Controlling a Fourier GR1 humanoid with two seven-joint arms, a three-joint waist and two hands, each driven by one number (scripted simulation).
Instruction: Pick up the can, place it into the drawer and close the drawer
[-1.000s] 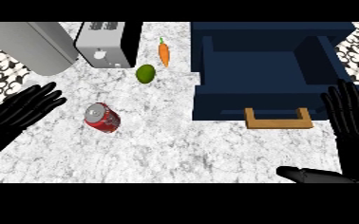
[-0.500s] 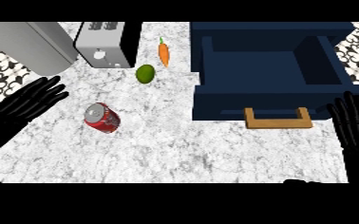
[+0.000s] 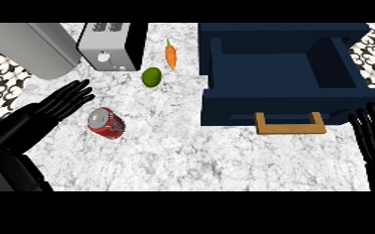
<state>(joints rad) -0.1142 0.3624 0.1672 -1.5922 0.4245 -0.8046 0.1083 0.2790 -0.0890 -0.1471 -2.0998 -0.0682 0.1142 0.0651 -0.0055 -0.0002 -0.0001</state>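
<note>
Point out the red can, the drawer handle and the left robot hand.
red can [image 3: 106,123], head view, on its side wall.
drawer handle [image 3: 290,129], head view, on its wooden front bar.
left robot hand [image 3: 62,101], head view, on its palm.

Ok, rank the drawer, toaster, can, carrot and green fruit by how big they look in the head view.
1. Drawer, by far the largest.
2. Toaster.
3. Can.
4. and 5. Carrot and green fruit: too close to rank; the carrot is longer but thinner, the fruit rounder.
</note>
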